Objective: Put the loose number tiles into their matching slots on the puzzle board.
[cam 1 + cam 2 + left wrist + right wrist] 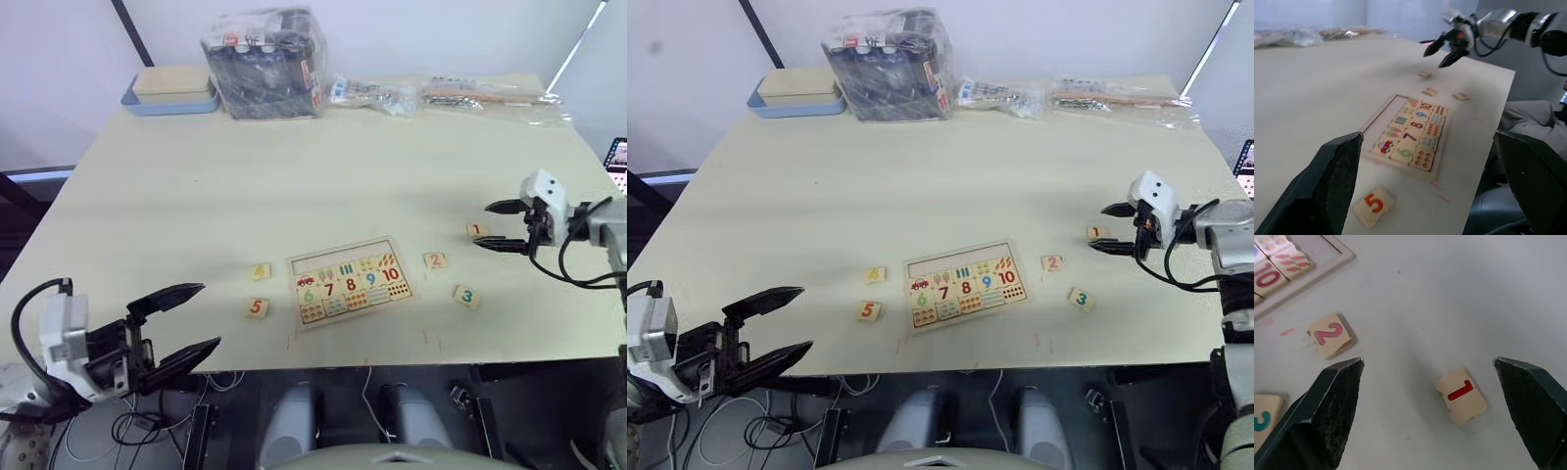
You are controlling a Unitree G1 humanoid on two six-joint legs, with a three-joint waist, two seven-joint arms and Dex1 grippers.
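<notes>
Broadly, a pale table carried everything, and along its far edge sat a clear bag of dark items, a pale box on a blue tray to its left, and two flat plastic packets stretching off to the right. Near the front edge, about the middle, lay the puzzle board, slightly skewed; its lower rows held number tiles 6 to 10 and picture and dot tiles, while the row of slots along its far side looked bare. The left gripper reached in above the table's front left part, near the front edge, its two black fingers spread wide and holding nothing. The right gripper hovered over the table's right side, fingers parted and empty, straddling tile 1 in the right wrist view without touching it. The loose number tiles were scattered flat on the table around the board: tile 1 well to the board's right, tile 2 just beside the board's right end, tile 3 a little farther right and nearer the front, tile 4 just left of the board, and tile 5 left of the board's near corner.
</notes>
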